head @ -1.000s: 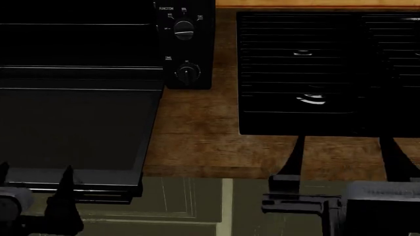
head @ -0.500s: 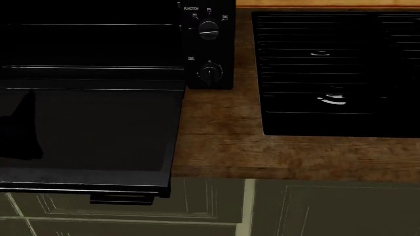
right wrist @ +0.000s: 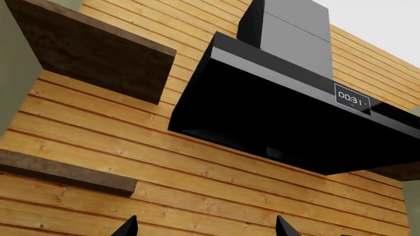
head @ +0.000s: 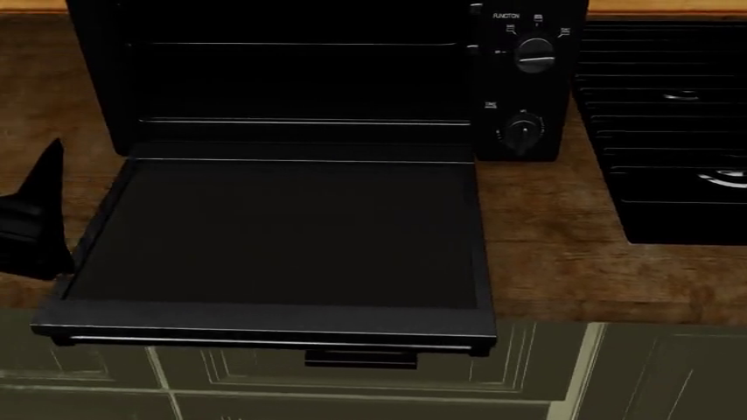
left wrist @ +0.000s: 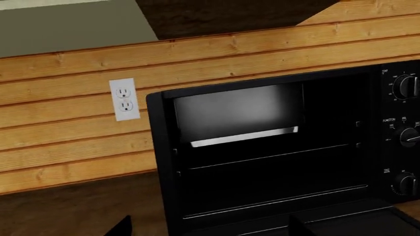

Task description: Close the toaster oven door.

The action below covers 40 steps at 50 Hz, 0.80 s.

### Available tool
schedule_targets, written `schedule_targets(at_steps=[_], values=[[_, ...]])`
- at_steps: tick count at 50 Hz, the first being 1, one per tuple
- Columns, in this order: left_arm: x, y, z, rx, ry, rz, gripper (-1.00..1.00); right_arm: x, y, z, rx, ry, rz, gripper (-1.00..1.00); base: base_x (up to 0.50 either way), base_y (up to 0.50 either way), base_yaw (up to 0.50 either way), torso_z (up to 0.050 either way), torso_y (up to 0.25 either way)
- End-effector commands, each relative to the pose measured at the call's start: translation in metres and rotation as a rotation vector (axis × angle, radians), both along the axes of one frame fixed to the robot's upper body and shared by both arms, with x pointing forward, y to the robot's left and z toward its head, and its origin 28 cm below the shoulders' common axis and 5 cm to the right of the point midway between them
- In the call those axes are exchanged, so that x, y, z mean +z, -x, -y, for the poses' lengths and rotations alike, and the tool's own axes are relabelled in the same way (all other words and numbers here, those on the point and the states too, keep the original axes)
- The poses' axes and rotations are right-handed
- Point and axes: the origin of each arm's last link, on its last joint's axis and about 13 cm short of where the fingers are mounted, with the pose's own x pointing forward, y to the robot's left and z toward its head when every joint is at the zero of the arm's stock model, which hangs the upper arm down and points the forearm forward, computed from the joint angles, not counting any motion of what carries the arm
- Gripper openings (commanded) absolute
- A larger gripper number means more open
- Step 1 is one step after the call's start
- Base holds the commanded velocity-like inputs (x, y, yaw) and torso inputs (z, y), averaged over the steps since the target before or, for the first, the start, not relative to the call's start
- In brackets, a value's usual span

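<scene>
The toaster oven [head: 292, 70] is a black box with wire racks inside and round knobs [head: 536, 52] on its right panel. The toaster oven door [head: 280, 236] lies open and flat over the counter edge, with its black bar handle [head: 268, 339] along the near edge. My left gripper [head: 30, 219] shows as a dark shape just left of the door, apart from it. In the left wrist view the open oven [left wrist: 156, 157] fills the lower right of the frame, and the left gripper [left wrist: 206, 230] is open and empty. My right gripper [right wrist: 204, 228] is open and empty, facing the wall; it is out of the head view.
A black slatted stovetop [head: 677, 131] sits in the wooden counter [head: 548, 254] right of the oven. Olive cabinet fronts [head: 350, 385] are below the door. A wall outlet [left wrist: 124, 99] is left of the oven. A black range hood [right wrist: 288, 118] and wooden shelves [right wrist: 85, 49] hang on the plank wall.
The head view has swung left, so the oven and door now sit mid-frame and the stovetop at the right edge. The right gripper has left the head view. The door stays open.
</scene>
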Motion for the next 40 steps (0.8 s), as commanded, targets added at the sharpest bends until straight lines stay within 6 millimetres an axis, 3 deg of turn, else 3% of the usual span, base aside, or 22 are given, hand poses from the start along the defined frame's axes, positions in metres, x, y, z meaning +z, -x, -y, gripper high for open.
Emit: schedule_targets(at_steps=[1,18,23,40], values=[[-0.0031,-0.0002,-0.0008,-0.011,-0.026,0.018,1.00,0.0004,0.0008,-0.0011,0.004,0.012,-0.004,1.00,0.00,0.50,0.00,0.000,0.000],[-0.0059,0.0004,-0.0002,-0.017,-0.034,0.022,1.00,0.0009,0.0032,-0.0005,0.003,0.013,0.003,1.00,0.00,0.50,0.00,0.000,0.000],[-0.0073,-0.0009,0.0009,-0.022,-0.033,0.021,1.00,0.0004,0.0062,0.0011,-0.003,-0.007,-0.007,1.00,0.00,0.00,0.00,0.000,0.000],[-0.0094,-0.0013,0.0007,-0.021,-0.026,0.021,1.00,0.0019,0.0062,-0.0006,0.001,0.005,-0.009,1.00,0.50,0.00,0.00,0.000,0.000]])
